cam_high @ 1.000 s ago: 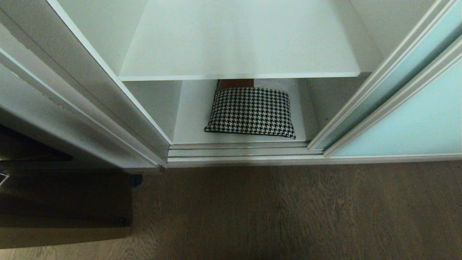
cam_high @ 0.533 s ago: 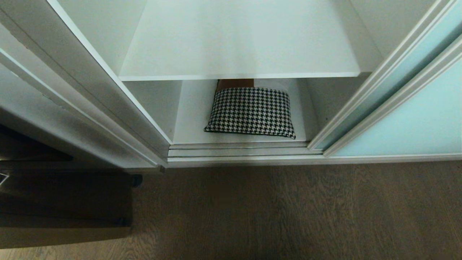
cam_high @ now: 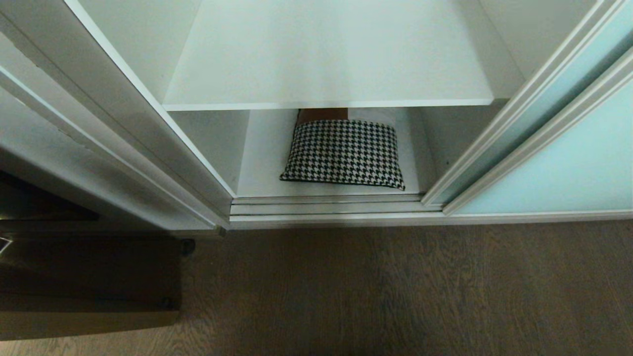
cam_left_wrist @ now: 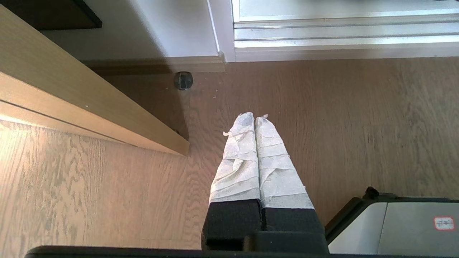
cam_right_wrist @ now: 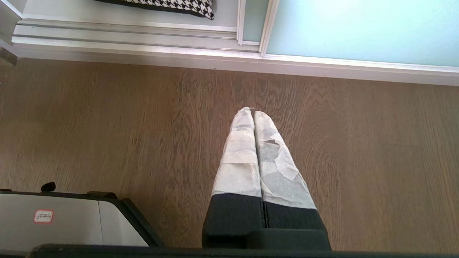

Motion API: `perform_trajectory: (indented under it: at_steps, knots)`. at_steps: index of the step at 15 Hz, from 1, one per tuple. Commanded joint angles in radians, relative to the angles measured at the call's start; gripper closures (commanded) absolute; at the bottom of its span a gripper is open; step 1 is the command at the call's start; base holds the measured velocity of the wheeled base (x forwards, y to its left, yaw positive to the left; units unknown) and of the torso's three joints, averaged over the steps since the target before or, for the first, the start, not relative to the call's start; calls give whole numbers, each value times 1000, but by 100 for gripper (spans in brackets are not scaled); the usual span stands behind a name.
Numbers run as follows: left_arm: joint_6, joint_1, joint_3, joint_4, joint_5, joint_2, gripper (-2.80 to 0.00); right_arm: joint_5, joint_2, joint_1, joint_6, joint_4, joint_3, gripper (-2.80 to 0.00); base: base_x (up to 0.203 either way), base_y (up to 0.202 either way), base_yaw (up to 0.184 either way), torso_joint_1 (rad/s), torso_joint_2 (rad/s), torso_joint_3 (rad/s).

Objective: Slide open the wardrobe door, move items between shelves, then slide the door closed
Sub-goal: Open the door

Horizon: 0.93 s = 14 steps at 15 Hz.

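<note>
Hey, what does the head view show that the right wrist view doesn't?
Only the head view shows the bare upper shelf and the whole houndstooth bundle on the lower shelf. Only the right wrist view shows the right gripper, shut over the wooden floor. Both show the aqua sliding door, the door track, and the floor.

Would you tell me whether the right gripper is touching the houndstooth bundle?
Apart. The right wrist view shows the right gripper over bare floor, well short of the houndstooth bundle inside the wardrobe.
</note>
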Motion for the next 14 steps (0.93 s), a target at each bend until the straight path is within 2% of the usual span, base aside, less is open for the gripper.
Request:
perform_trajectory:
  at_steps: [1,3,12,14]
  knots:
    - [-6,0,0,2,5,3,0,0,-2,0,1,0,0,0,0,0,0,0,0,0]
    - [8,0,5,-1,6,3,0,0,-2,0,0,0,1,0,0,0,0,0,0,0]
    - [-1,0,8,-15,3,3,0,0,-2,0,0,0,0,0,0,0,0,0,0,0]
    - [-3,0,8,-15,3,3,0,0,-2,0,0,0,0,0,87,0,-3,3,0,7]
